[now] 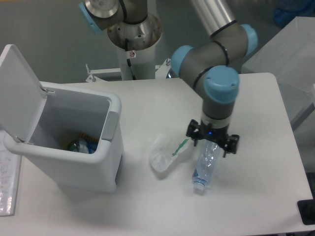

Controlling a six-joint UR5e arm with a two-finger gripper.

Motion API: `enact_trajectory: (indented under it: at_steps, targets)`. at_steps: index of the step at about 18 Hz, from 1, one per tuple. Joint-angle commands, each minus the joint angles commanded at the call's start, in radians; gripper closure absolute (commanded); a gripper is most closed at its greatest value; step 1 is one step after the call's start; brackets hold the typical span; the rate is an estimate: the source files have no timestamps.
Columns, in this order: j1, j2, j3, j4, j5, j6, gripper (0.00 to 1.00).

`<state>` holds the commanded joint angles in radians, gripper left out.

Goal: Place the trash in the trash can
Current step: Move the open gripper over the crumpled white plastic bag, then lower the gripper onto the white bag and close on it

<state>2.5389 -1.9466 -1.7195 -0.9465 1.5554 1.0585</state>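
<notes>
Gripper (212, 144): fingers spread apart, holding nothing; it hangs directly over the upper end of the crushed bottle, one finger to each side of it. Contact with the plastic cannot be made out from here.
Crushed bottle (205, 167): clear, bluish label, lying flat on the table to the right of the trash can, cap end toward the front edge. Not lifted.
Wrapper (166, 151): crumpled clear plastic with a green strip, on the table between the trash can and the bottle, just beside the bottle and not touching the can.
Trash can (110, 162): white bin at the left side of the table (147, 105), grey tab (112, 126) on the side facing the wrapper.
Lid (17, 93): swung up and back on its hinge, so the mouth is fully open.
Inside the can: some coloured items (80, 145) lie at the bottom; too small to name.
Done so far: neither of the two loose pieces is in the can.
Step in hand: looks like moving left over the bottle towards the wrapper.
Left to do: close on the wrapper, carry it left to the open mouth, release; then the same for the bottle.
</notes>
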Motion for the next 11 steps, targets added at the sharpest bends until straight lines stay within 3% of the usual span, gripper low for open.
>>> enact_trajectory:
  at_steps: [7, 11]
  targets:
    - [-0.032, -0.017, -0.049, -0.005, 0.005, 0.015, 0.00]
    - [-0.035, -0.035, -0.055, -0.006, 0.006, 0.029, 0.17]
